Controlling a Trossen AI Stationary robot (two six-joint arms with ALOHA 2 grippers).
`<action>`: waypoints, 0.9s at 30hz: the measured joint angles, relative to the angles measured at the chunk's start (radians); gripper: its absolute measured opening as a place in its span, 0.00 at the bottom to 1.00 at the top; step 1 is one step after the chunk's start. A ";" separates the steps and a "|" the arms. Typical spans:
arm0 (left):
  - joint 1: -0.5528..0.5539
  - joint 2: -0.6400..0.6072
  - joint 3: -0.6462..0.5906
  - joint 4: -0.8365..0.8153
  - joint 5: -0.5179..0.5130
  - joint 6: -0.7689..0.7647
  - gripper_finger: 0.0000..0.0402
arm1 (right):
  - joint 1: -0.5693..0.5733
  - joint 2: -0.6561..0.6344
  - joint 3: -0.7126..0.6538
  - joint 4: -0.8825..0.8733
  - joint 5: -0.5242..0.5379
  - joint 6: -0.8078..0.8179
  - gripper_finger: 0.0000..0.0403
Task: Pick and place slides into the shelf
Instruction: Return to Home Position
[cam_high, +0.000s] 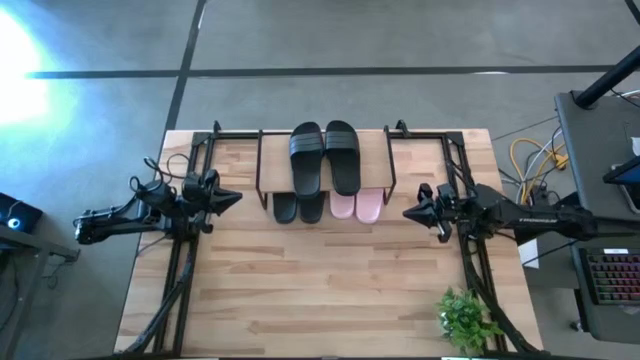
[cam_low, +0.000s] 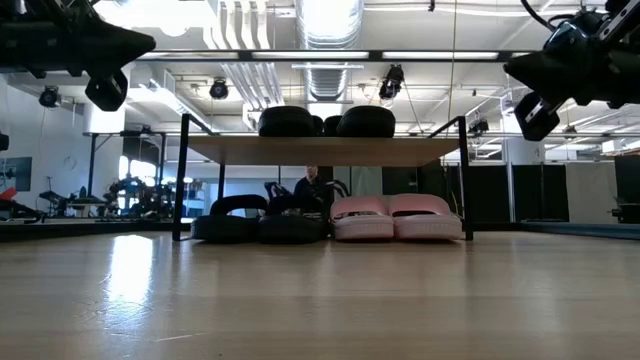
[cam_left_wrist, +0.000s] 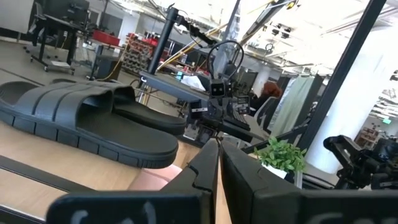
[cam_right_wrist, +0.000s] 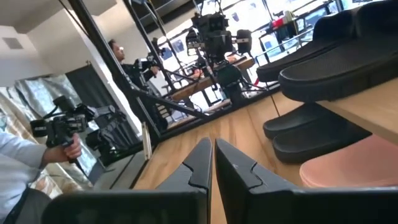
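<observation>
Shelf (cam_high: 275, 160) top: black pair (cam_high: 325, 158). Underneath: second black pair (cam_high: 298, 208), pink pair (cam_high: 356, 207). Left gripper (cam_high: 238, 198), right gripper (cam_high: 406, 213) both pressed together, flanking shelf.

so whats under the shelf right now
Two pairs stand side by side under the shelf: black slides and, beside them, pink slides. From above, its board covers all but one end of each.

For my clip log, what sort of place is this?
Likely a big robotics lab or workshop: exposed silver ceiling ducts, and a person holding a black camera rig beyond the light wood table.
</observation>
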 joint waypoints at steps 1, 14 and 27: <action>0.000 0.001 0.000 0.000 0.000 -0.001 0.01 | 0.000 -0.020 0.000 -0.019 0.000 0.002 0.03; 0.000 -0.001 -0.001 -0.065 -0.036 -0.002 0.01 | 0.000 -0.187 0.000 -0.164 0.009 -0.039 0.03; 0.000 0.003 -0.004 -0.066 -0.182 -0.002 0.01 | 0.000 -0.151 0.000 -0.172 0.009 -0.008 0.03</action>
